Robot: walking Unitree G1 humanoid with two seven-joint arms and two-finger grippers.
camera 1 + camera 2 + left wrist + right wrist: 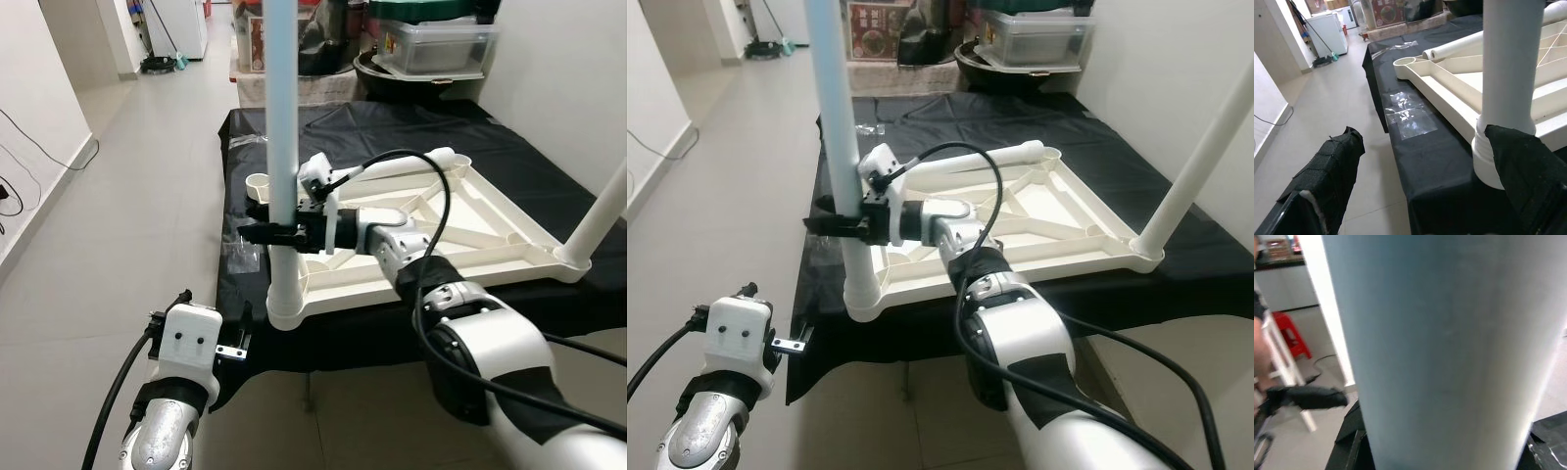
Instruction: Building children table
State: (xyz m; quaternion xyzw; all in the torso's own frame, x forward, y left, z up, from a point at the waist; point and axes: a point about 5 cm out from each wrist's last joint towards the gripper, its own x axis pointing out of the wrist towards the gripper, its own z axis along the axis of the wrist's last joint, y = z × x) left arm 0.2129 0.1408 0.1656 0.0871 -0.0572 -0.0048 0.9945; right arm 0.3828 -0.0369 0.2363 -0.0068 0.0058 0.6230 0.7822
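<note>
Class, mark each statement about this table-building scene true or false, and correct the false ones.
1. The right pincer grips the upright leg. True.
2. The tabletop lies upside down on a black cloth. True.
3. Every corner socket already has a leg. False: the far-left socket is empty, and a loose leg lies on the tabletop.
4. The left pincer holds a leg. False: it is open, holding nothing, beside the table edge.
</note>
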